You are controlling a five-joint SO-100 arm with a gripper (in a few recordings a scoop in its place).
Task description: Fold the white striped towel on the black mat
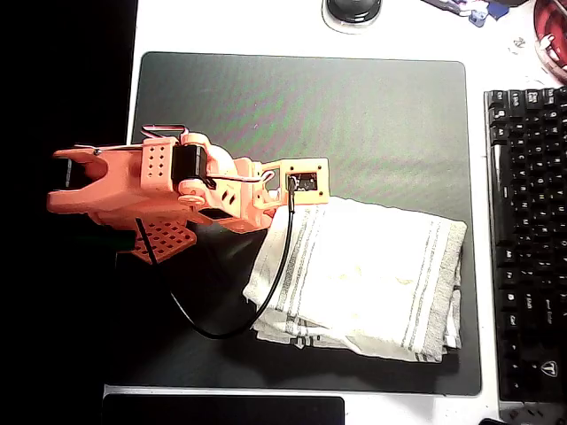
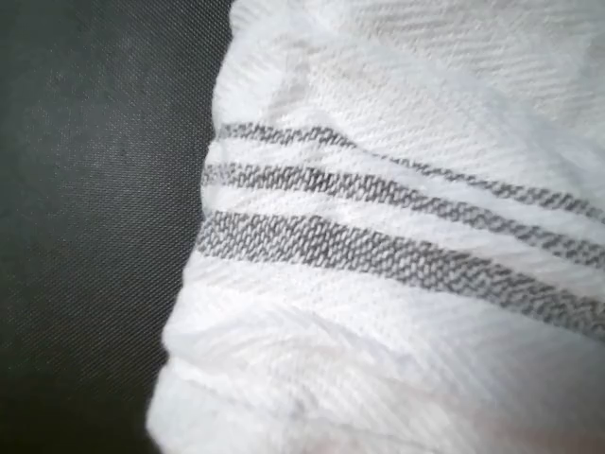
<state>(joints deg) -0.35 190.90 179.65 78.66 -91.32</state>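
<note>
We see the white terry towel w/ grey stripes (image 1: 372, 279) lying folded in layers on the lower right of the big matte black desk mat (image 1: 354, 115). Orange arm's gripper (image 1: 297, 199) sits over the towel's upper-left corner; can't tell its finger state. Wrist cam: stripes (image 2: 378, 246) up close, mat at left

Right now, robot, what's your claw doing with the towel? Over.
Gripper at towel's upper-left corner, jaws hidden, grip unclear. White striped towel already folded double on black mat. Black cable draped across towel's left edge.
</note>
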